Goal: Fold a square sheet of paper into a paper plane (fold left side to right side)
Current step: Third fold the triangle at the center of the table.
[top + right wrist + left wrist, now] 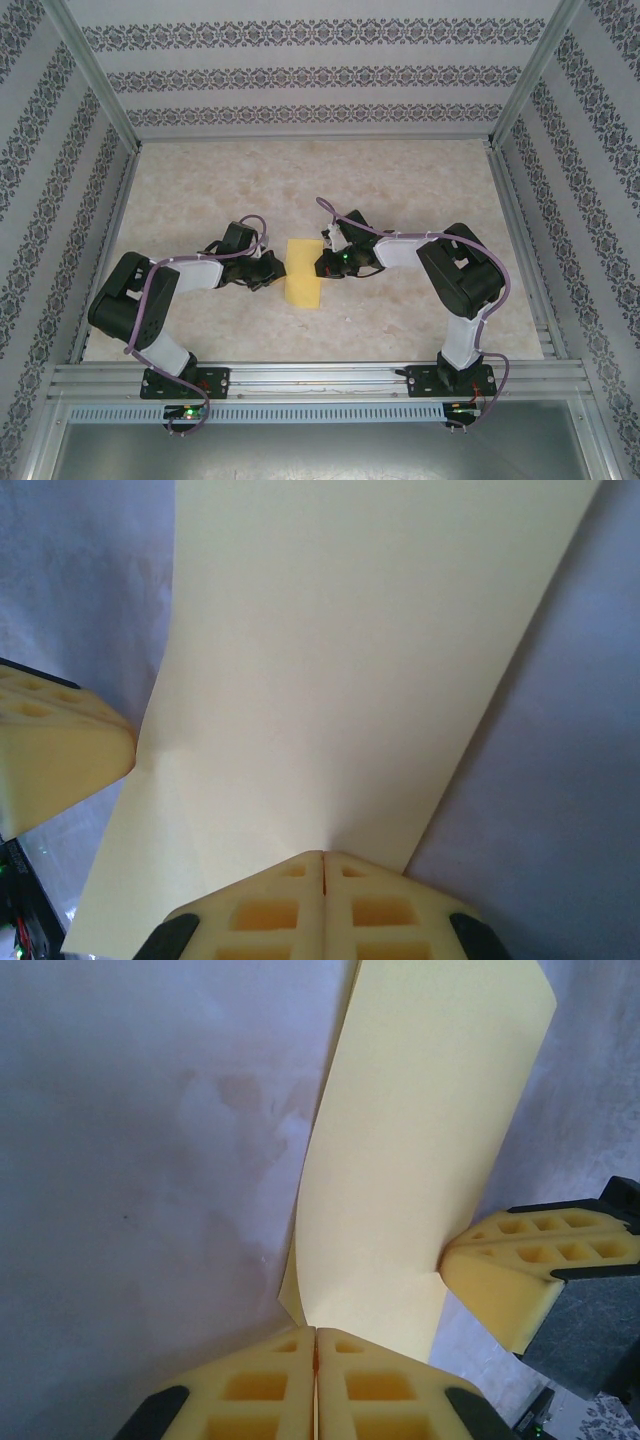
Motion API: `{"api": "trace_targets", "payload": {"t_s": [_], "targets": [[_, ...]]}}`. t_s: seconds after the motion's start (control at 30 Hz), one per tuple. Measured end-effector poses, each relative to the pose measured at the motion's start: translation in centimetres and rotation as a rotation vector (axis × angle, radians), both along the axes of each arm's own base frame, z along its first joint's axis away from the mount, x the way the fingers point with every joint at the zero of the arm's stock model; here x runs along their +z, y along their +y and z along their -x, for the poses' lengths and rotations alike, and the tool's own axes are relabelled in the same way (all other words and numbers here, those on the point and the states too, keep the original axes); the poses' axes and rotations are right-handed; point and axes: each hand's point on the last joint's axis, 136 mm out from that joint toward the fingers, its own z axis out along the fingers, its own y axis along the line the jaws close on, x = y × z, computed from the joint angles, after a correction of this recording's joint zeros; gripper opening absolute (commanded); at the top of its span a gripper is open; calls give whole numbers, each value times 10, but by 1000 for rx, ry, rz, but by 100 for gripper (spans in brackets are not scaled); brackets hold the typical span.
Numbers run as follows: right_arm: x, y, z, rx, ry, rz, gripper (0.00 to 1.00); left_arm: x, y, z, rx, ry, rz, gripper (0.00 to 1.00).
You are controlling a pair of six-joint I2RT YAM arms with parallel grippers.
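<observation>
The square sheet of paper (303,272) lies mid-table as a narrow yellow rectangle, folded over on itself. My left gripper (277,270) is at its left edge, and in the left wrist view it (316,1332) is shut, with the sheet (420,1160) curling up into the seam between its pads. My right gripper (322,262) is at the paper's right edge. In the right wrist view it (324,856) is shut, its tips resting on top of the sheet (350,660). Each wrist view shows the other gripper's yellow pads (520,1280) (60,755) touching the paper's opposite edge.
The beige marbled table (200,190) has free room beyond and beside the paper. Patterned walls (300,70) and metal posts enclose it on three sides. An aluminium rail (320,378) runs along the near edge by the arm bases.
</observation>
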Motion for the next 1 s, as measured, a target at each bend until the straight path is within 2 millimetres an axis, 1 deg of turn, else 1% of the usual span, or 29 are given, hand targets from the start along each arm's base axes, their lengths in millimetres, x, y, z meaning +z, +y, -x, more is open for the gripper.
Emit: {"api": "trace_targets", "payload": {"t_s": [0.07,0.17,0.2,0.3,0.37,0.53,0.63,0.67,0.77,0.8,1.0], "targets": [[0,0,0,1,-1,0,0,1,0,1,1,-1,1,0],[1,-1,1,2,1,2,1,1,1,3,0,-3,1,0],[1,-2,0,0,1,4,5,2,1,4,-1,-6,1,0],[5,-6,-1,-6,-4,4,11,3,0,6,-7,-9,3,0],[13,-6,-2,-1,-28,-4,18,3,-1,7,-6,-9,2,0],[40,-7,-9,-1,-114,-33,24,4,-1,8,7,1,7,0],[49,-10,-8,8,-163,-39,29,5,0,8,15,3,10,0],[50,-11,-6,12,-173,-36,31,5,0,8,17,3,12,0],[51,-14,4,40,-228,-8,43,7,-2,8,21,4,18,0],[51,-13,11,59,-254,6,47,7,-3,8,21,4,21,0],[64,1,50,203,-476,71,63,9,-6,8,21,0,31,0]]}}
